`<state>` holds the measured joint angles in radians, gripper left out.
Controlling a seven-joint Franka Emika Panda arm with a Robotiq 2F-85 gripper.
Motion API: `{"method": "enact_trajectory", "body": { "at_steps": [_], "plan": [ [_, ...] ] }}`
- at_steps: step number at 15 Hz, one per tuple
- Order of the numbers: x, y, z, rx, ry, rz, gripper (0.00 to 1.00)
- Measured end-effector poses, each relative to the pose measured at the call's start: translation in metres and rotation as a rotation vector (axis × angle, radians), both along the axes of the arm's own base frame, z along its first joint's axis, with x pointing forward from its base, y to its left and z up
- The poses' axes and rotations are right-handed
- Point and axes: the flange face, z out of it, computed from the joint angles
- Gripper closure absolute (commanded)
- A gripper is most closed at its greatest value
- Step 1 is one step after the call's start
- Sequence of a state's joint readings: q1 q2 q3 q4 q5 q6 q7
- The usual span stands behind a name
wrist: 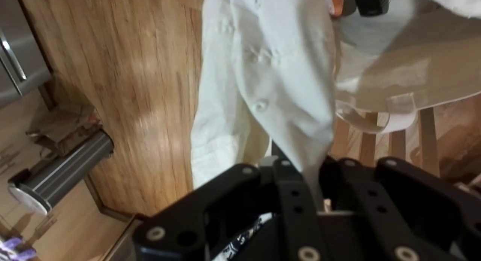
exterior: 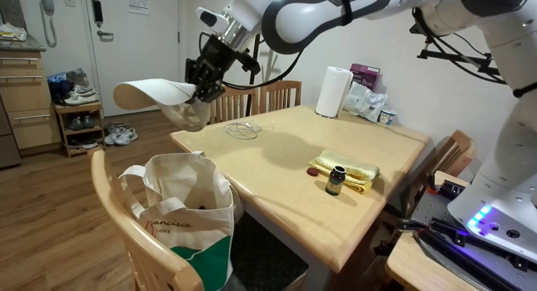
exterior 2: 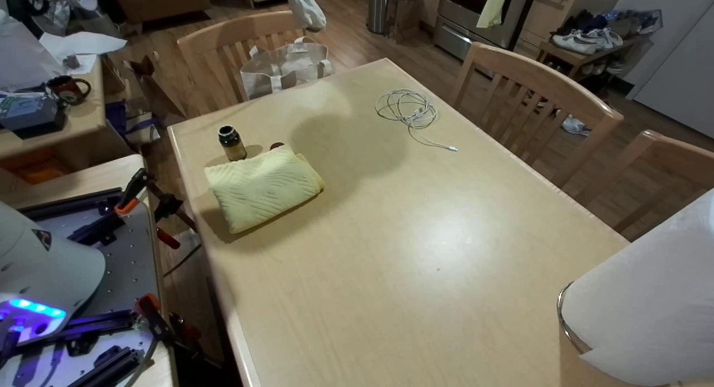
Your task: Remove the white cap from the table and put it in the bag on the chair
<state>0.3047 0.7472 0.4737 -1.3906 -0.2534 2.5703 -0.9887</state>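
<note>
Carrying seems to be the step in hand. A white cloth cap with a broad curled brim hangs, in an exterior view, above a cream canvas tote bag with green print, apart from the light wooden bench, its brim toward the left; at its right, the black two-fingered tool is clamped on a fold of the cap. Whether it is squarely over the tote's mouth I cannot tell: the wrist view shows that mouth to one side of it. The next move, I judge, calls for centring the cap over the tote, lowering it, then letting go, with care that the brim does not snag on the tote's edge.

The tote sits on a slatted wooden chair at the bench. Rightward of it on the surface come a loosely coiled pale cable, a dark red round lid, an upright white paper-towel roll well apart from the tote, a small lidless dark jar nearer it, and a folded yellow towel just beside the lid.

Left of the tote and beyond it stands a low wooden shoe rack, then a pale door; well to its right, the white robot base.
</note>
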Motion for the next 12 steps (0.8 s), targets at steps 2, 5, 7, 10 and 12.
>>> {"method": "enact_trajectory", "body": {
  "at_steps": [2,5,7,10,12],
  "plan": [
    [0.003,0.009,-0.009,0.044,0.016,0.030,0.93],
    [0.004,0.008,-0.013,0.040,0.018,0.028,0.94],
    [0.004,0.008,-0.015,0.043,0.023,0.026,0.94],
    [-0.006,0.024,-0.031,0.150,0.101,0.010,0.94],
    [-0.016,0.038,-0.051,0.223,0.166,-0.004,0.94]
  ]
}}
